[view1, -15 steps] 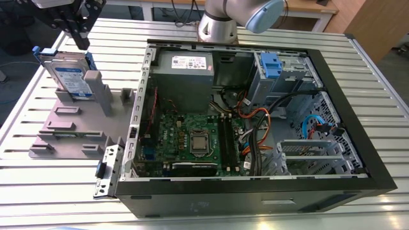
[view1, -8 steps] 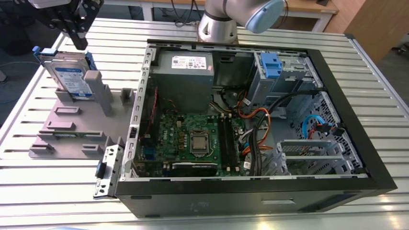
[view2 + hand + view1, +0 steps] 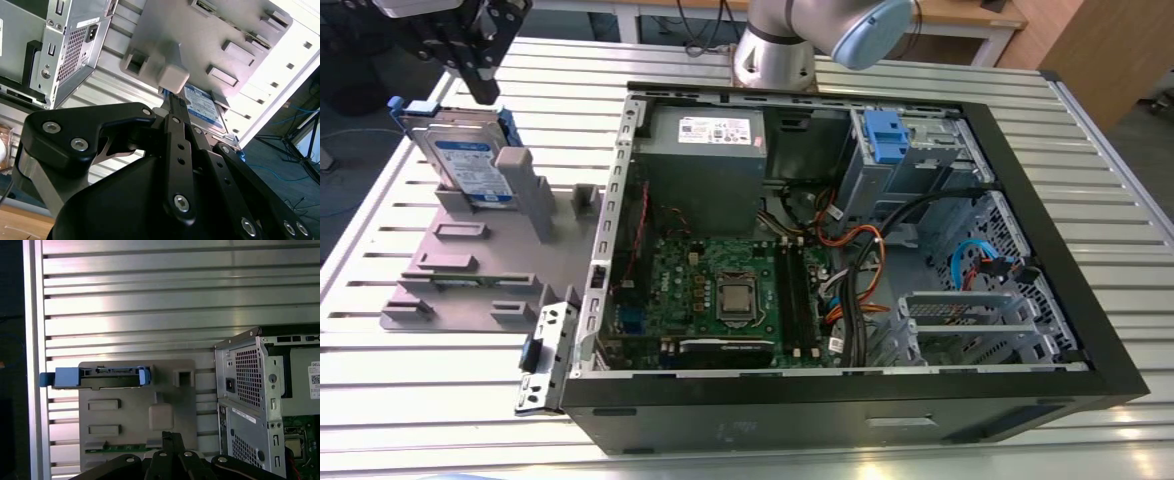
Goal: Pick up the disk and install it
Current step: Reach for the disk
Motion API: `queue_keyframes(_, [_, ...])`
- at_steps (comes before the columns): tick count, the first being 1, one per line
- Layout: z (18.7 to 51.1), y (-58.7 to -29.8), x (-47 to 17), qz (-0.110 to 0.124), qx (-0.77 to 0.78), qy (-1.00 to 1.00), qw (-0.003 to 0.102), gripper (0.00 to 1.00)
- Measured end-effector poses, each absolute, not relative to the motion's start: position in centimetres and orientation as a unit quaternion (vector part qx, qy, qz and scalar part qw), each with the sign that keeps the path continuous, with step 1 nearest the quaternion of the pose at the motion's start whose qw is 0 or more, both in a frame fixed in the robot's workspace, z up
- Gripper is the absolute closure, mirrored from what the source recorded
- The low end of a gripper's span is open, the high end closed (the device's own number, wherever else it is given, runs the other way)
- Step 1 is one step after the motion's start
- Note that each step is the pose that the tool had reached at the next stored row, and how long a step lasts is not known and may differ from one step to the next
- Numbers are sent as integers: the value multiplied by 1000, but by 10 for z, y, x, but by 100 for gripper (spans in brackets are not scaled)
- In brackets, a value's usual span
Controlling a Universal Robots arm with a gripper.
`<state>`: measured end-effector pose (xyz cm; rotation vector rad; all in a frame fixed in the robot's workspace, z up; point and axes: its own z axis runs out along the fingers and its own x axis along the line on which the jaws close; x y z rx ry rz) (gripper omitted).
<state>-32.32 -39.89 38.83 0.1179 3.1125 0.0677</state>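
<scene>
The disk (image 3: 460, 155) is a silver drive with a white-and-blue label and blue rails. It stands on edge in the grey slotted holder (image 3: 467, 270), at the exterior view's left beside the open computer case. My gripper (image 3: 478, 88) hangs just above and behind the disk's top edge, clear of it. Its black fingers are together and hold nothing. The first wrist view looks past the gripper (image 3: 170, 436) down at the disk (image 3: 107, 377), seen edge-on. The second wrist view catches the disk's label (image 3: 202, 107) beyond the gripper (image 3: 174, 100).
The open computer case (image 3: 854, 400) lies on the slatted metal table (image 3: 400, 400), with the motherboard, power supply and cables exposed. A blue bracket (image 3: 887, 135) sits on the grey drive bay at the case's far corner. My arm's base (image 3: 781, 50) stands behind the case.
</scene>
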Motion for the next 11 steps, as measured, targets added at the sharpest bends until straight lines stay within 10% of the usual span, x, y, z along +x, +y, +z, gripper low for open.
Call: queue_keyframes(11, [388,-399,-325,22,38,999,13,89])
